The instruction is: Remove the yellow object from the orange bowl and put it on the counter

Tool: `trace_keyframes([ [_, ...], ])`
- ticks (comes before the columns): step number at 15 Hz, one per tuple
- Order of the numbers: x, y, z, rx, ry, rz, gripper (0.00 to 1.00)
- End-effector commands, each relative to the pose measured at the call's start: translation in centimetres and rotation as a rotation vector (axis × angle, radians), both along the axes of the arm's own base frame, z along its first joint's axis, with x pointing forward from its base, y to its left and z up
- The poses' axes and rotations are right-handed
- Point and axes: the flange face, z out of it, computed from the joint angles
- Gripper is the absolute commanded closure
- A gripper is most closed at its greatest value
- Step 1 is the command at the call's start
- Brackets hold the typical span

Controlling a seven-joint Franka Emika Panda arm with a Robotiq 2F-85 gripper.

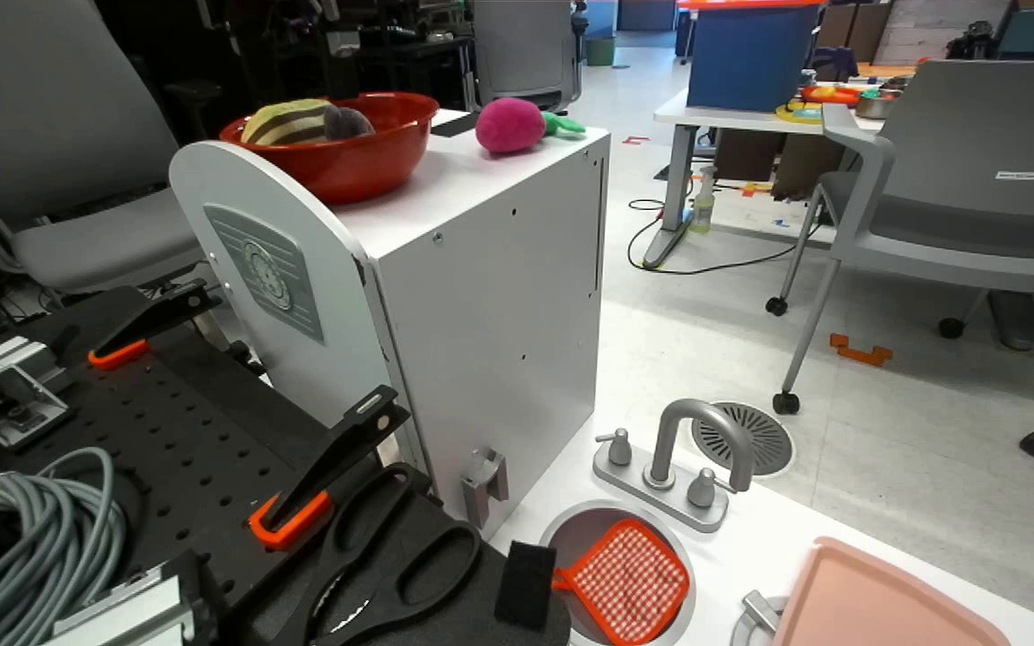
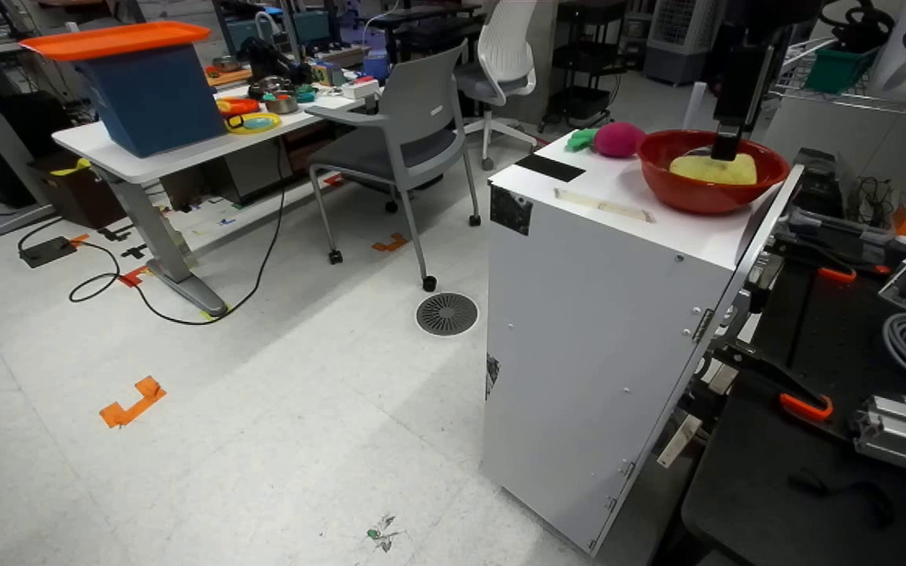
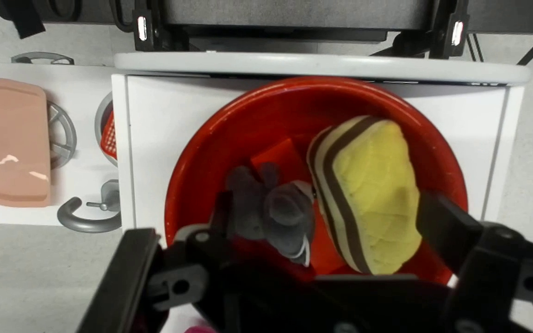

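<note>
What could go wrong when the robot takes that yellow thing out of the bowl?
The open gripper appears to straddle both the yellow object and the grey toy, so closing might catch the two together. It seems to reach into the orange-red bowl, so it could drag or tip it. The pink toy near the bowl on the counter could get bumped during placing.
</note>
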Motion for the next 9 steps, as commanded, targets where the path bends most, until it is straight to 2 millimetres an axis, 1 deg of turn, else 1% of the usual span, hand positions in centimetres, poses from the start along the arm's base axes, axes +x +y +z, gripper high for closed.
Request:
trace_keyframes([
  [1,-0.18,-0.58,0.14,-0.002,-0.014,-0.017,0.00],
  [9,0.28,-1.13,-0.38,0.006,0.001,-0.026,0.00],
])
